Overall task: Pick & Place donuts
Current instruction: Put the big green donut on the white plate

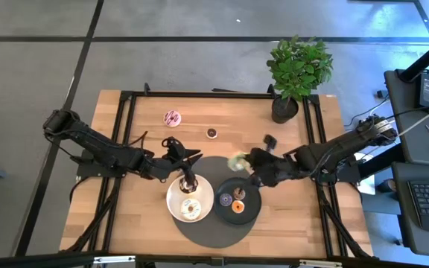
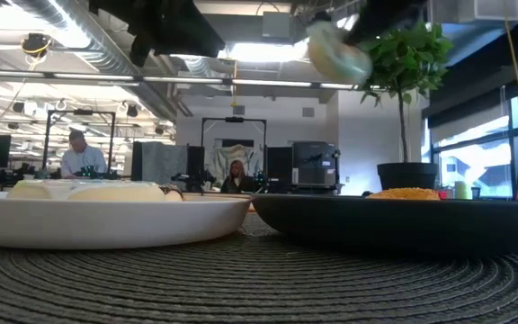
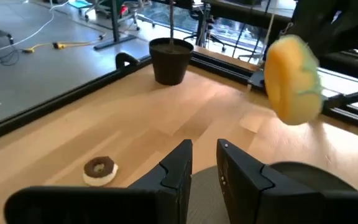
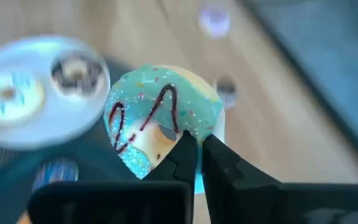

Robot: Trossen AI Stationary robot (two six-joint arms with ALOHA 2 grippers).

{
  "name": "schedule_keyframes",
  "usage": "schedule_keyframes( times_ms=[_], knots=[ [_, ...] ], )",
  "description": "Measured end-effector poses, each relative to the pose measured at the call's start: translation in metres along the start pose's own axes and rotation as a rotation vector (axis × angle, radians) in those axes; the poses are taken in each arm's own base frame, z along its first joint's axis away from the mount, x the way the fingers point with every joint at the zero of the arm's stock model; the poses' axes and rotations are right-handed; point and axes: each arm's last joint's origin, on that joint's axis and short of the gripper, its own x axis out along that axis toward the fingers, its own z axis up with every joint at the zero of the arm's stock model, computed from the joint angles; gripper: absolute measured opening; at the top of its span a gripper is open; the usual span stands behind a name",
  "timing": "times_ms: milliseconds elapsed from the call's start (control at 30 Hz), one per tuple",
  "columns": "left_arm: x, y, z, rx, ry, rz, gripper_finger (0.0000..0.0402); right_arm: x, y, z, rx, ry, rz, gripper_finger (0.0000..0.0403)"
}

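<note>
My right gripper (image 1: pixel 242 164) is shut on a green-iced donut (image 1: pixel 236 161) with dark squiggles and holds it in the air above the far edge of the dark round mat (image 1: pixel 213 227). The low view shows this donut (image 2: pixel 340 51) high above both plates. My left gripper (image 1: pixel 188 179) hovers over the far part of the white plate (image 1: pixel 171 199), its fingers a narrow gap apart and holding nothing. A cream donut (image 1: pixel 191 209) and a chocolate one lie on the white plate. Orange (image 1: pixel 238 207), purple and brown minis lie on the black plate (image 1: pixel 253 195). My right gripper pinches the green donut's ring (image 4: pixel 199 127) between its two fingers, on the side nearest the wrist; one fingertip (image 4: pixel 185 146) sits at the edge of the hole. It comes slanting down from the table's right. The donut is lifted clear, tilted, with its iced face toward the wrist.
A pink donut (image 1: pixel 172 117) and a small chocolate donut (image 1: pixel 211 132) lie on the bare wood toward the far edge. A potted plant (image 1: pixel 296 71) stands at the far right corner. Black frame rails run along the table's edges. People sit in the room beyond.
</note>
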Motion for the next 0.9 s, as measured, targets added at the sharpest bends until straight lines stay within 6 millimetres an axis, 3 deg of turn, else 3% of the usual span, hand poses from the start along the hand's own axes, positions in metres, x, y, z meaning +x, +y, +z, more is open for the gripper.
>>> schedule_keyframes(
  times_ms=[167, 433, 667, 900],
  knots=[
    [0.005, -0.007, -0.003, 0.073, 0.002, -0.078, 0.0070, 0.023, 0.001, 0.016, -0.076, -0.101, -0.040, 0.0016],
    [0.009, -0.011, -0.003, 0.191, -0.017, -0.130, 0.0073, 0.057, 0.000, 0.018, -0.114, -0.088, -0.107, 0.0019],
    [0.009, -0.011, -0.003, 0.204, -0.016, -0.129, 0.0141, 0.071, 0.008, 0.018, -0.129, -0.112, -0.104, 0.0019],
    [0.009, -0.010, -0.003, 0.176, -0.023, -0.100, 0.0197, 0.073, 0.012, 0.024, -0.144, -0.168, -0.073, 0.0019]
  ],
)
